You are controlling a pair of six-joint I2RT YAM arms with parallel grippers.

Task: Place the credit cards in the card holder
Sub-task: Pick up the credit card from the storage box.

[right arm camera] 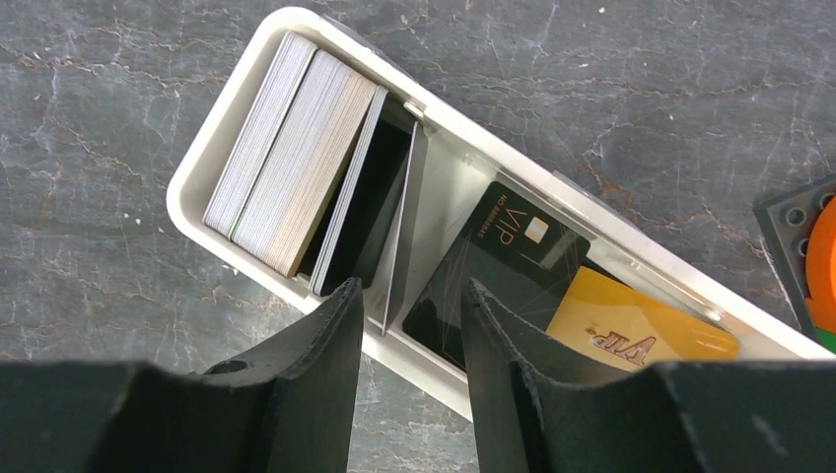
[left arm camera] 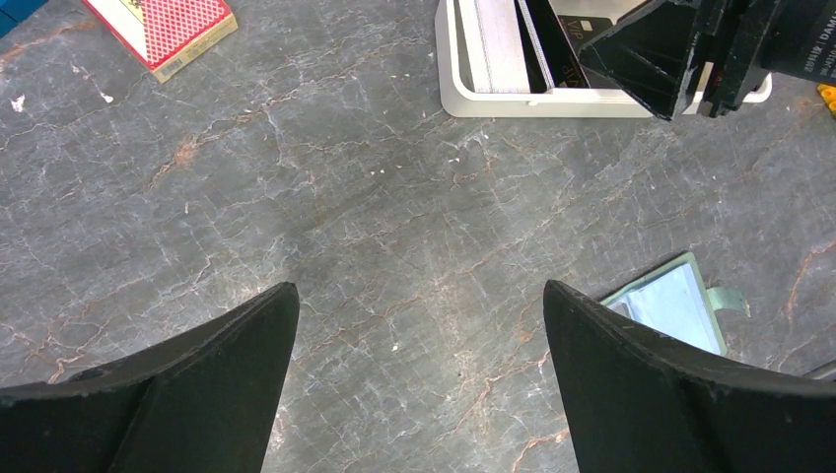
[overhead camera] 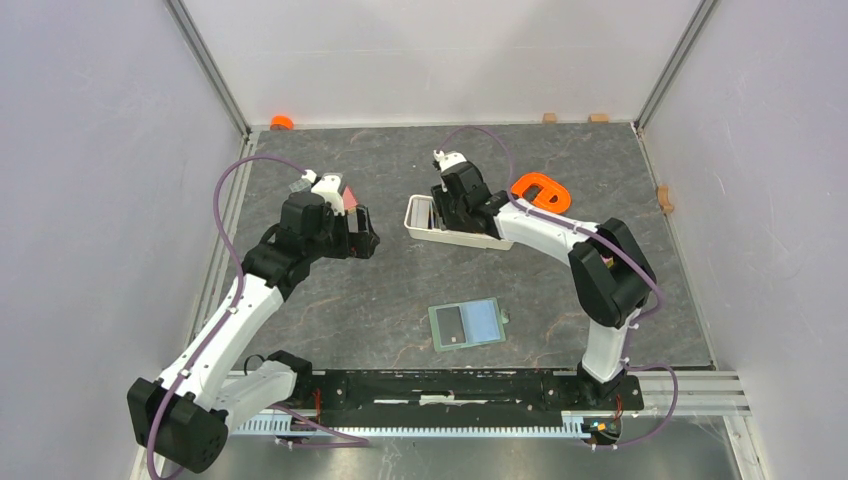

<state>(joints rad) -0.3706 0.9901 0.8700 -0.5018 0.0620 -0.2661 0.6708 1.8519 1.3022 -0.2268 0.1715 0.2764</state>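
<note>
Left end effector (left arm camera: 419, 286) wide, empty; right end effector (right arm camera: 410, 292) ajar, empty, over half-hidden cards (right arm camera: 513, 246)

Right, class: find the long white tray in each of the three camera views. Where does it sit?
Top external: the white tray lies just above centre, partly under the right arm.
Left wrist: along the top edge, right of centre.
Right wrist: it runs diagonally from upper left to lower right.
Shared landmark: the right gripper, at the tray in all three.
</note>
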